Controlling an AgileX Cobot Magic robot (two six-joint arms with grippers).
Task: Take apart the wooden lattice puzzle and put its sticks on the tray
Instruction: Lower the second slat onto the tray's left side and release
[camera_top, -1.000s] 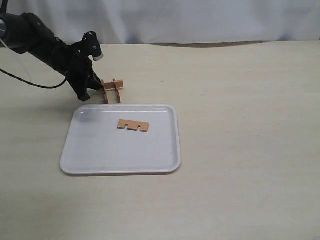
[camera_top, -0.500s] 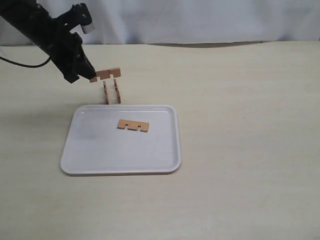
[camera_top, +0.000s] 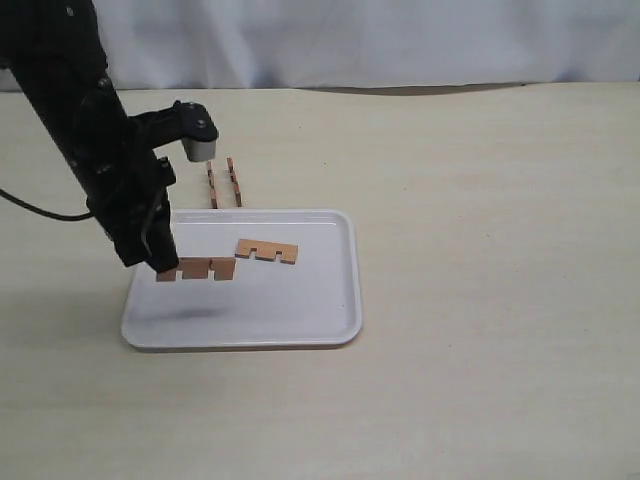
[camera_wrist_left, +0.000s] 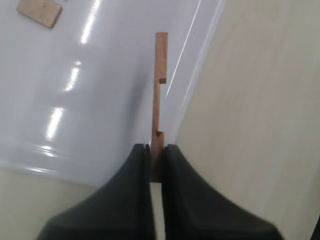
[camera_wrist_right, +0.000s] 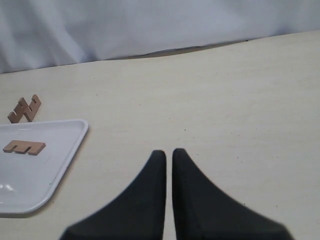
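My left gripper (camera_top: 160, 262) is shut on one notched stick (camera_top: 200, 269), held just above the left part of the white tray (camera_top: 300, 320); in the left wrist view that stick (camera_wrist_left: 159, 90) juts edge-on from the left gripper (camera_wrist_left: 157, 150) over the tray (camera_wrist_left: 75, 125). A second stick (camera_top: 267, 251) lies flat on the tray. Two more sticks (camera_top: 224, 183) stand side by side on the table behind the tray, also seen as sticks (camera_wrist_right: 25, 109) in the right wrist view. My right gripper (camera_wrist_right: 169, 152) is shut and empty over bare table, out of the exterior view.
A pale wooden table (camera_top: 480, 250) stretches to the right of the tray. A white curtain (camera_top: 350, 40) hangs behind the table's back edge. A black cable (camera_top: 40, 208) trails from the left arm.
The left arm lifted one stick off the two standing ones, then carried it forward over the tray's left side. The two remaining sticks stay put.
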